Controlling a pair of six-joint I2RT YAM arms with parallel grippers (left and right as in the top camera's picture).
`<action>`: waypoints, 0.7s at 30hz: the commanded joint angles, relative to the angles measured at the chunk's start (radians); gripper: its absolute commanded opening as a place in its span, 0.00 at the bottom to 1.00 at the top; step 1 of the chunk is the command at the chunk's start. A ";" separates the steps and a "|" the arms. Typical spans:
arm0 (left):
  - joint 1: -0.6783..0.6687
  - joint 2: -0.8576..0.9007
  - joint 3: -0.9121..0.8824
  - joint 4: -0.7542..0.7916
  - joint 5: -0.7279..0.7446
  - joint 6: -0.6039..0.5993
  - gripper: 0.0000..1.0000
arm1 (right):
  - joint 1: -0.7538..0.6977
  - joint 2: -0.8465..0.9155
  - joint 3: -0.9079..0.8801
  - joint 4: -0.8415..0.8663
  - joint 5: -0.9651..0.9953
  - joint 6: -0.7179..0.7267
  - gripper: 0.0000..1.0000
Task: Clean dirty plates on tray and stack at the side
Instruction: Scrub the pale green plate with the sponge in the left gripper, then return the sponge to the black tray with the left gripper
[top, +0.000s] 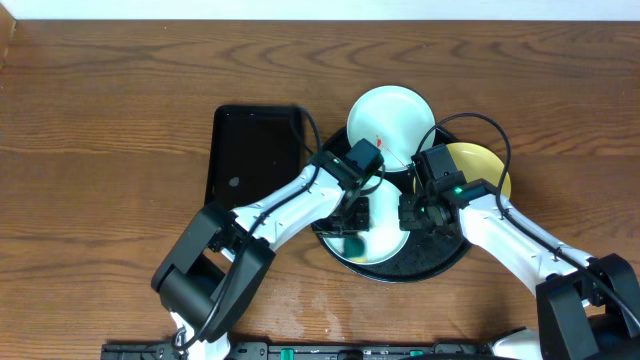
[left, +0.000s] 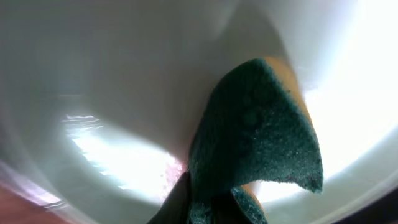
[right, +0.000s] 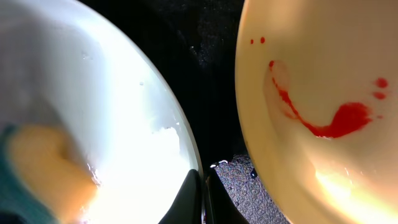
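Note:
The round black tray (top: 425, 270) holds a pale mint plate (top: 378, 245) at its front. My left gripper (top: 352, 215) is shut on a green and yellow sponge (left: 255, 143) and presses it onto this plate (left: 112, 81). My right gripper (top: 408, 215) is shut on the plate's right rim (right: 124, 93), fingers (right: 204, 186) pinched together over it. A pale yellow plate (top: 485, 165) with a red smear (right: 336, 121) lies at the tray's right. A second mint plate (top: 390, 120) with a small red mark sits at the tray's far edge.
A smaller rectangular black tray (top: 255, 155) lies just left of the round tray. The wooden table (top: 100, 150) stretches out to the left and far side. Both arms crowd over the round tray's middle.

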 joint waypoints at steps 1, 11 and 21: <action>0.034 0.017 -0.044 -0.046 -0.345 0.002 0.08 | -0.005 0.001 -0.003 -0.009 0.041 0.006 0.01; 0.038 0.002 -0.022 -0.047 -0.604 -0.020 0.08 | -0.005 0.001 -0.003 -0.010 0.044 0.006 0.01; 0.047 -0.226 0.016 -0.059 -0.285 -0.020 0.09 | -0.005 0.001 -0.003 0.032 0.040 0.002 0.13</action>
